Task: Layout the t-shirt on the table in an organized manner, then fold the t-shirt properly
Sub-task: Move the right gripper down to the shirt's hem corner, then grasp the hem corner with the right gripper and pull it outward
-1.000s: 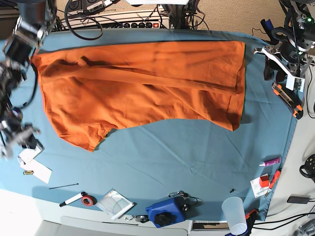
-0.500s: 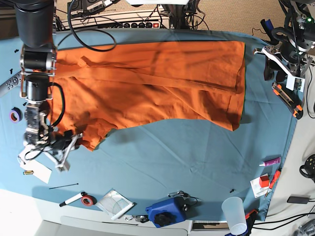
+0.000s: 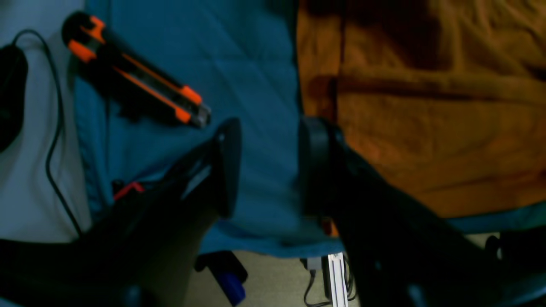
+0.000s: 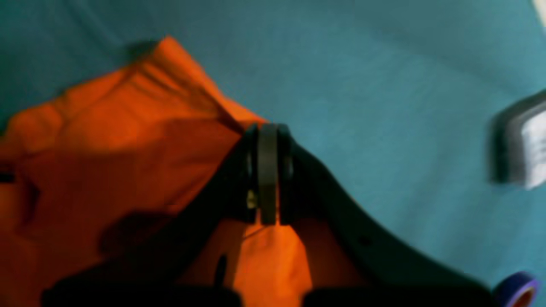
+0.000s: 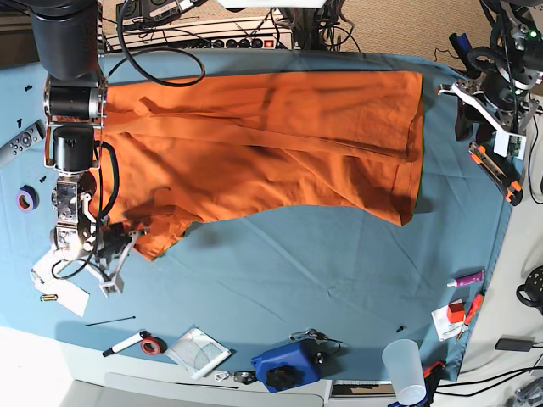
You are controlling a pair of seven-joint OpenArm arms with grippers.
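Observation:
The orange t-shirt (image 5: 254, 153) lies spread across the far half of the teal-covered table (image 5: 322, 271), wrinkled, with its front left corner bunched. My right gripper (image 5: 127, 240) sits low at that corner. In the right wrist view its jaws (image 4: 268, 132) are pressed together on the edge of the orange fabric (image 4: 106, 149). My left gripper (image 5: 464, 119) hangs beside the shirt's right edge. In the left wrist view it (image 3: 266, 166) stands open over bare teal cloth, with the t-shirt (image 3: 426, 128) just to its right.
An orange-black utility knife (image 5: 496, 174) (image 3: 136, 81) lies near the left gripper. A purple tape roll (image 5: 27, 198), a remote (image 5: 21, 140) and papers (image 5: 64, 292) sit by the right arm. A marker (image 5: 127, 342), a blue object (image 5: 284, 365) and a cup (image 5: 403, 369) line the front edge.
The right arm swung in over the shirt's left side and settled at its front left corner, then its jaws closed on the fabric. The left arm stayed still.

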